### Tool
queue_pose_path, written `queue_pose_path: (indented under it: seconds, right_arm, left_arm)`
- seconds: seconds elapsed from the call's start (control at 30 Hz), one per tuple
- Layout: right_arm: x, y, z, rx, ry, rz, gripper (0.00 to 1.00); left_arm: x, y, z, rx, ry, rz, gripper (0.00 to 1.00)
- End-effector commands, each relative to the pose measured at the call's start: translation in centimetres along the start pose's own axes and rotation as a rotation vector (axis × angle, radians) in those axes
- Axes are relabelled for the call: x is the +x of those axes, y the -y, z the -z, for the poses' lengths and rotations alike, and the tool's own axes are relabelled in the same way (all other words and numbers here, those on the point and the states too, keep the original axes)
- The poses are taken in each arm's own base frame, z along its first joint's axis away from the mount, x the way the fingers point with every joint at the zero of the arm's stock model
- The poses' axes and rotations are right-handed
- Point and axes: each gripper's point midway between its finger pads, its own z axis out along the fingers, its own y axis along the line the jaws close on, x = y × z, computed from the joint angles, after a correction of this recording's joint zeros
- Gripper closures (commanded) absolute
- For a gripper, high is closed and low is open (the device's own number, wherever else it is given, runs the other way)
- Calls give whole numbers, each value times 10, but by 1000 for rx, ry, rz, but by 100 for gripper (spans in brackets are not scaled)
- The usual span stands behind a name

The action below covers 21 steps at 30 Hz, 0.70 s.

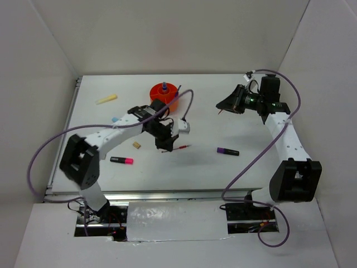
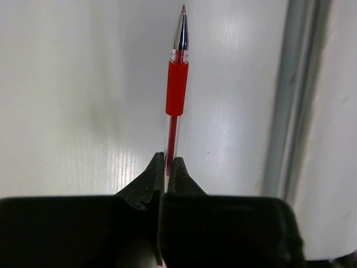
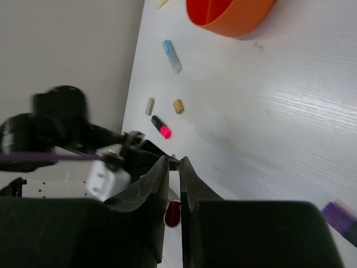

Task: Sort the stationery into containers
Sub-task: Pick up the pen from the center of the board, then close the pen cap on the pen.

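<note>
Left hand point(image 2: 165, 177) is clamping shut on the red pen point(image 2: 177, 89), its length pointing straight ahead, the orange pot point(image 1: 174, 96) sitting off to the side

no legible text, label, brand, number or sign found in any view. the red pen point(image 2: 177, 89) clamped in the left hand point(image 2: 165, 163) shows no readable print. the highlighter point(image 1: 121, 160) left of that hand and the marker point(image 1: 227, 151) right of it are too small to read.
</note>
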Motion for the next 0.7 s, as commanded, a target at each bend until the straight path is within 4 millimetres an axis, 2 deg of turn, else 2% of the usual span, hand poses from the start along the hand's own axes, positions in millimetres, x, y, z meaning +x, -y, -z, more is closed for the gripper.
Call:
queue_pose_path:
  seconds: [0.0,0.03,0.07,0.13,0.23,0.3,0.5,0.67]
  right_arm:
    - [-12,-48,-11,-135,-3,116,100]
    - [0,-67,-21,-183,-50,147,100]
    - [-1,-74,-26,-204,-58,162,100]
    - [5,-97,-33,-276,-90,185,100]
    - [7,-118,-42,-357,-101,199,100]
    - [10,-131,-45,-411,-104,222,100]
    - [16,-158,-42,-527,-118,260,100]
    - [26,-154,-43,-525,-114,261,100]
  left_arm:
    - [-78,46,60,9,303,227,100]
    - [-90,45,68,-18,361,231,100]
    - [-92,57,78,-9,406,308,100]
    - [-99,67,83,22,472,368,100]
    - [-111,84,100,76,552,511,100]
    - [-112,76,105,30,576,588,100]
    - [-122,85,109,105,609,599,100]
    - [-129,77,119,142,667,652,100]
